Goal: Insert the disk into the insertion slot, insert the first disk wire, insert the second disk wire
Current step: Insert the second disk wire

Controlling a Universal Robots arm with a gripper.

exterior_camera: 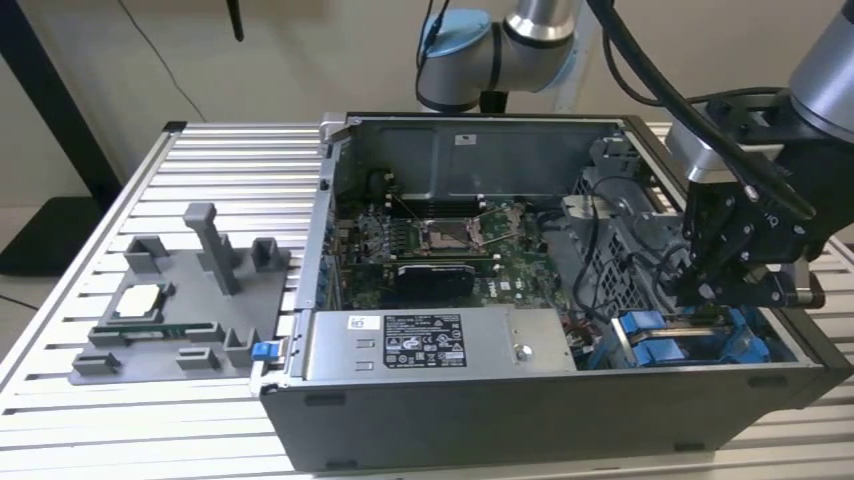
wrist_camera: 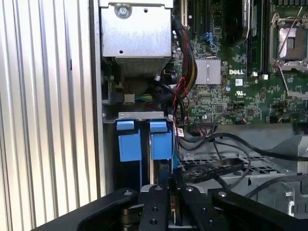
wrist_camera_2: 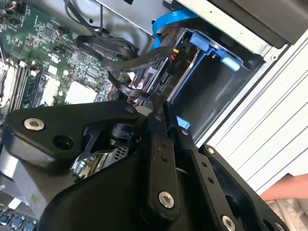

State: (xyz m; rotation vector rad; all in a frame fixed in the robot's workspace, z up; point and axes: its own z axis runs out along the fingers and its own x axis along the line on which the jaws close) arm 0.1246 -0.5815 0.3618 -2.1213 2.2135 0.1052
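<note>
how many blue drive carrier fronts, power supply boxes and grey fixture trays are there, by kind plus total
Blue carrier fronts: 2, one beside the other in the first wrist view.
Power supply box: 1
Grey fixture tray: 1
Total: 4

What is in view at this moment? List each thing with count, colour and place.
Open grey metal computer case: one, on the slatted table.
Green motherboard: one, inside the case.
Silver labelled power supply box: one, front of the case.
Blue plastic drive carriers: two, side by side in the grey drive cage.
Black cables: several, beside the cage.
Grey plastic fixture tray: one, exterior view's left of the case.
Black gripper: one, above the carriers.
</note>
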